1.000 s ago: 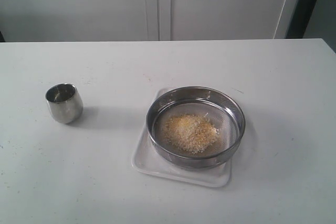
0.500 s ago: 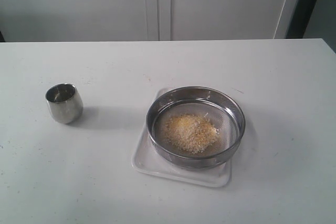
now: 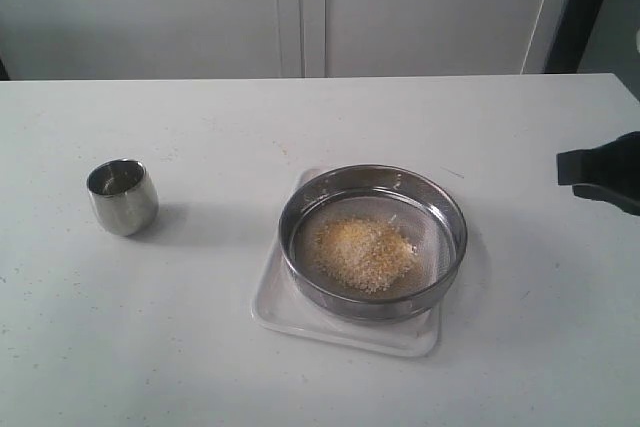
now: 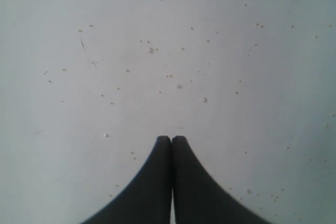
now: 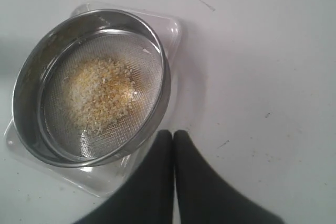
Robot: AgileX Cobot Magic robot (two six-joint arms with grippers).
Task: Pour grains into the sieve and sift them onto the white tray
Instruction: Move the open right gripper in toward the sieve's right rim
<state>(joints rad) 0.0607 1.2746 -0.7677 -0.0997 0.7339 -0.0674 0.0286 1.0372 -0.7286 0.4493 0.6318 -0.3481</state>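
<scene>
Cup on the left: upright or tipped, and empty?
Upright: the cup stands on its base, mouth up. Empty or not: cannot tell, the inside is too dark.

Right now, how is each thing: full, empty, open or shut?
sieve, upright, partly filled
grains, heaped on the sieve's mesh
white tray, flat under the sieve
steel cup, upright, inside too dark to tell if empty
left gripper, shut, holding nothing
right gripper, shut, holding nothing

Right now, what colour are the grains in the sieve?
The grains are yellow mixed with whitish; the right wrist view shows them best.
</scene>
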